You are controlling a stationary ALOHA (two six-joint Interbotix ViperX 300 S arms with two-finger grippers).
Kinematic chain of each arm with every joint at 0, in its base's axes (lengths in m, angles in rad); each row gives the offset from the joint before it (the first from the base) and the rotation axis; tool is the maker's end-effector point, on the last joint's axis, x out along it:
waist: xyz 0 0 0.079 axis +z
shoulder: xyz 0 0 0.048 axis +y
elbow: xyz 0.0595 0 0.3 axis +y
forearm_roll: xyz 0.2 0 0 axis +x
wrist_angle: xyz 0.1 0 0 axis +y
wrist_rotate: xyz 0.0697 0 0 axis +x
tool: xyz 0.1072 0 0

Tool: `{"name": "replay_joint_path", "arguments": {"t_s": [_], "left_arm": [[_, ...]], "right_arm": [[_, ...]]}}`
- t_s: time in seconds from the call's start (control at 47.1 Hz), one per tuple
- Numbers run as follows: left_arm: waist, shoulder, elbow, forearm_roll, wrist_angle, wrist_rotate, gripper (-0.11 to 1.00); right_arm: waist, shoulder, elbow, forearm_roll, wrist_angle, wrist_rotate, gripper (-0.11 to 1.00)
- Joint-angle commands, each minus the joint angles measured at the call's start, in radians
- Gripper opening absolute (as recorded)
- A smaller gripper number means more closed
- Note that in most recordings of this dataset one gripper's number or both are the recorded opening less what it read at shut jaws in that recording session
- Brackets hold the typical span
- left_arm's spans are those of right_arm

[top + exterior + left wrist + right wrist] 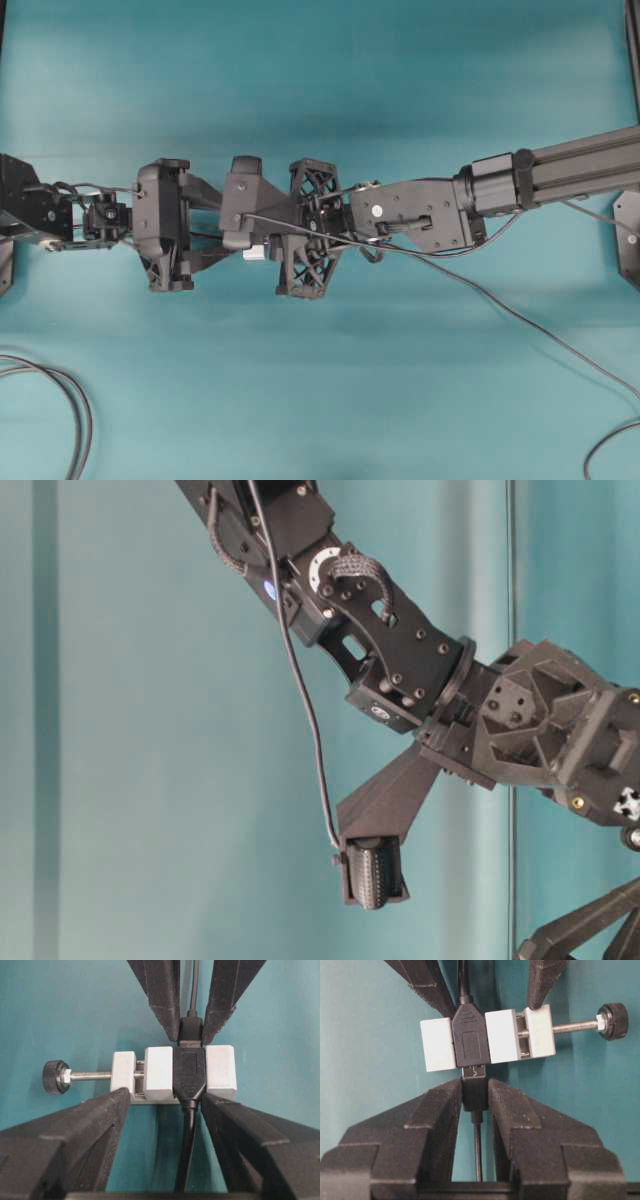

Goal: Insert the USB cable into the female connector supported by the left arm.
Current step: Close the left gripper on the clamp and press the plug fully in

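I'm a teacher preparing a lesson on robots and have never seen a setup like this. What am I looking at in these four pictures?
Two black robot arms meet over a teal table. One picture looks down from above, one from table height, and two come from cameras on the arms' wrists.

The left arm's pincer, fingers spread wide, supports a white clamp block with a screw and a dark knob. The block grips a black socket piece, the female connector, with its own cable trailing off.

The right arm's pincer is closed on the black plug body of the USB cable. Its grey metal tip sits right at the socket's mouth, seemingly partly in; how deep is unclear.

Loose black cords lie on the table near the picture's lower corners.
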Motion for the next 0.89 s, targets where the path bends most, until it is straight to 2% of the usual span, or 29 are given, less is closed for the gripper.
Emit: {"name": "replay_joint_path", "arguments": {"t_s": [0.0,0.191,0.744,0.871], "left_arm": [[0.003,-0.002,-0.037,0.002,0.011,0.012,0.77],[0.003,-0.002,-0.051,0.002,0.06,0.011,0.77],[0.002,-0.002,-0.083,0.018,0.071,0.012,0.77],[0.002,-0.002,-0.089,0.026,0.071,0.012,0.73]], "right_arm": [[-0.009,-0.015,-0.051,-0.015,0.005,-0.006,0.21],[-0.005,-0.017,-0.08,-0.015,0.061,-0.037,0.21],[0.012,-0.009,-0.11,-0.015,0.074,-0.107,0.21],[0.014,-0.008,-0.117,-0.015,0.075,-0.124,0.21]]}}
